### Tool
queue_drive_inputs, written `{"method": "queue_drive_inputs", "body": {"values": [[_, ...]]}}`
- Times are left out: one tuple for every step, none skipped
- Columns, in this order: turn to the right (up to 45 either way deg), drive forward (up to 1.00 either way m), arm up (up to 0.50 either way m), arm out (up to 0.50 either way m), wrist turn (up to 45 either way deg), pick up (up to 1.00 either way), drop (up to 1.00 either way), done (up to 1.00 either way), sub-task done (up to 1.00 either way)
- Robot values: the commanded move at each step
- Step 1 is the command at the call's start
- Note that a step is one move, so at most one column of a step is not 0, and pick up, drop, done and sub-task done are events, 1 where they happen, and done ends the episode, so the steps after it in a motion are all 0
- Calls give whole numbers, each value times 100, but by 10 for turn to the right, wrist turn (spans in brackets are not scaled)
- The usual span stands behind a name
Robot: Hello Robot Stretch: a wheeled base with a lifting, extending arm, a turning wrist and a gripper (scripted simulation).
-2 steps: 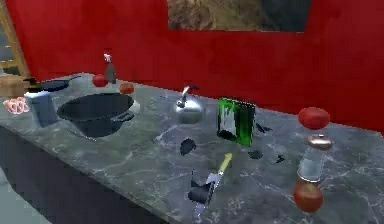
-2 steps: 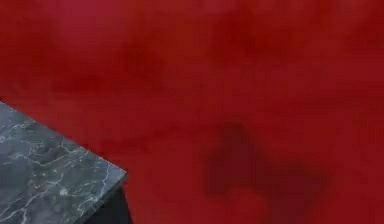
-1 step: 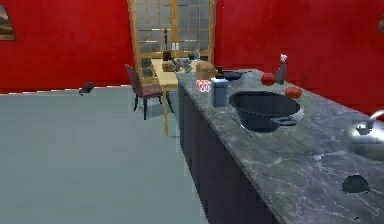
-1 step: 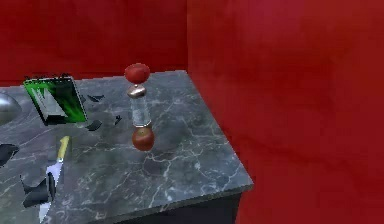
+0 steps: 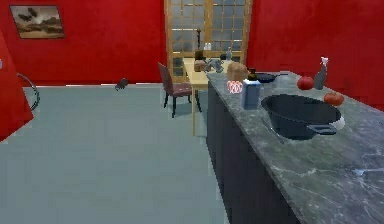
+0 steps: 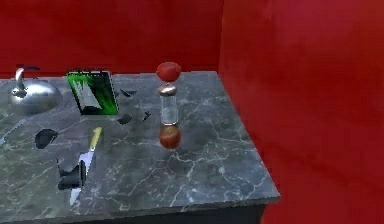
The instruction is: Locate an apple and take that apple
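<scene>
— Forward view?
— On the grey counter [image 5: 340, 175], a red fruit [image 5: 334, 98] lies beside a dark pot [image 5: 300, 118]; apple or not, unclear.
— Arm side view?
— A clear bottle [image 6: 170, 105] stands between two such fruits. How the gripper's fingers stand, I cannot tell.

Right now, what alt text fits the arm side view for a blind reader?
A far round red fruit and a near round red fruit sit on a grey marble countertop, a clear bottle between them. Leftward: a green box, a yellow-handled knife, a silver kettle.
</scene>
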Motion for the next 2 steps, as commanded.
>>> {"method": "queue_drive_inputs", "body": {"values": [[0, 0, 50, 0, 0, 0, 0, 0, 0], [0, 0, 38, 0, 0, 0, 0, 0, 0]]}}
